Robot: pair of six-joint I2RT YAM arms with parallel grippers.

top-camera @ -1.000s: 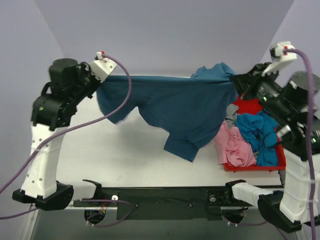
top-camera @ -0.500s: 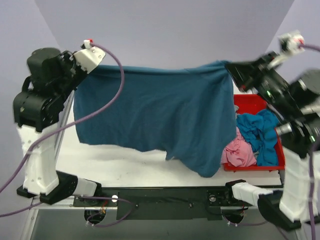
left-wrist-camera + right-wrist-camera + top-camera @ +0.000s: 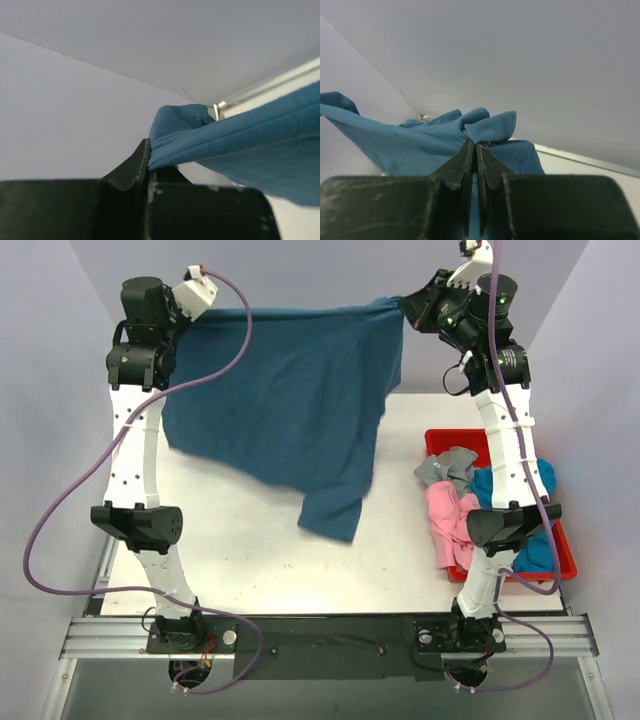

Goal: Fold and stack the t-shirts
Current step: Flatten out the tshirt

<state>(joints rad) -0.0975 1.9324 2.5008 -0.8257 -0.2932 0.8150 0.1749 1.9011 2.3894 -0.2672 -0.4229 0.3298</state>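
Pale lilac walls (image 3: 300, 270) enclose a white table (image 3: 250, 570), seemingly evenly lit.

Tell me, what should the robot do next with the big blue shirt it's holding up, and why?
Probably lower both arms together, so the dark teal-blue cloth t-shirt comes to lie flat on the white table. Both pairs of jaws are shut on its top edge, and it hangs spread out in the air, where it cannot be folded.

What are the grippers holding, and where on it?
Both hold the dark teal t-shirt: left gripper and right gripper each pinch one end of its raised edge.
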